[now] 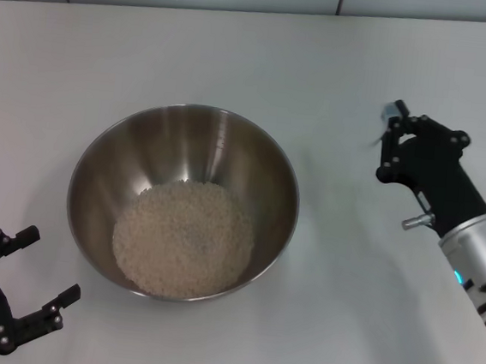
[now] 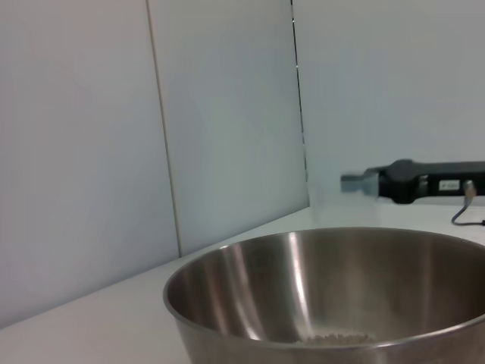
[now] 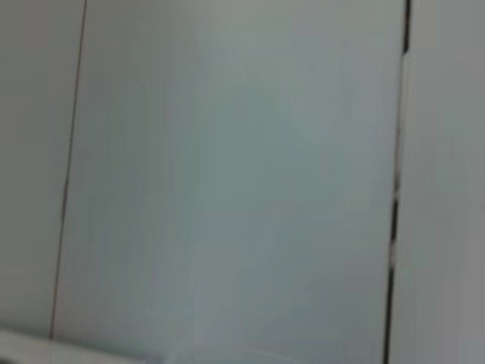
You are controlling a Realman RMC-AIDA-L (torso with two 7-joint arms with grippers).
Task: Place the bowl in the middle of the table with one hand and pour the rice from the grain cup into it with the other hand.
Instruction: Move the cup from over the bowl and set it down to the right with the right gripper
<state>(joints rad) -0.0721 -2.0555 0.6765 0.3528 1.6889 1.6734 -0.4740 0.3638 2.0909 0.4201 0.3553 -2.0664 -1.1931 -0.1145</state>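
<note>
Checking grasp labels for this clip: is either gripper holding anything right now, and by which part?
The left gripper is open and empty, apart from the bowl. Whether the right gripper holds anything cannot be told; no cup shows. The rice is in the bowl.

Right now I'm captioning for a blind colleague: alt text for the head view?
A steel bowl holding rice sits mid-table. The left end effector rests open near it; the right end effector hovers to its other side.
</note>
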